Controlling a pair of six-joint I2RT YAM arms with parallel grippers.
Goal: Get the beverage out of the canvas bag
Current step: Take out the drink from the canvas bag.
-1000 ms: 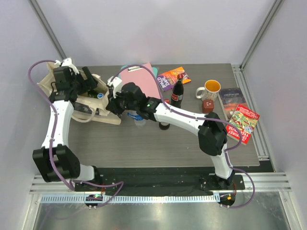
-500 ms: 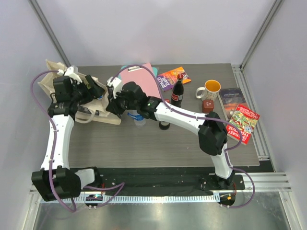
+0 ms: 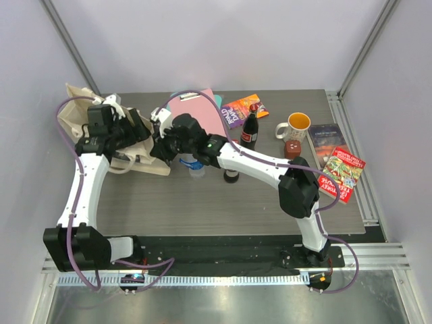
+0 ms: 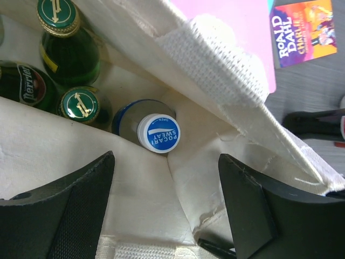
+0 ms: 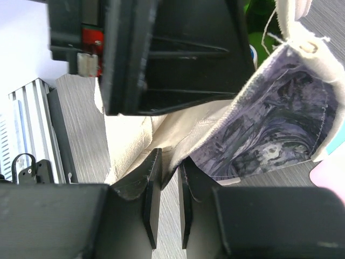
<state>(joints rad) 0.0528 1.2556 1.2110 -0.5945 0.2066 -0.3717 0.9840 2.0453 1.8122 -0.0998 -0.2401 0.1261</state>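
Left end effector (image 4: 166,159), seemingly inside bag (image 4: 48,140)

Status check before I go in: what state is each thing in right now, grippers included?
bag: mouth open, rim pinched.
Pocari bottle: capped, inside bag.
green bottles: inside bag, two caps visible, both on.
left gripper: open, over Pocari bottle.
right gripper: shut on bag rim.
cola bottle: upright, capped.
mug: upright.

Bright, even overhead light; soft shadows on the table (image 3: 202,202). Wrist views: close black fingers (image 4: 70,210) blurred, canvas bag (image 4: 54,140) washed pale.
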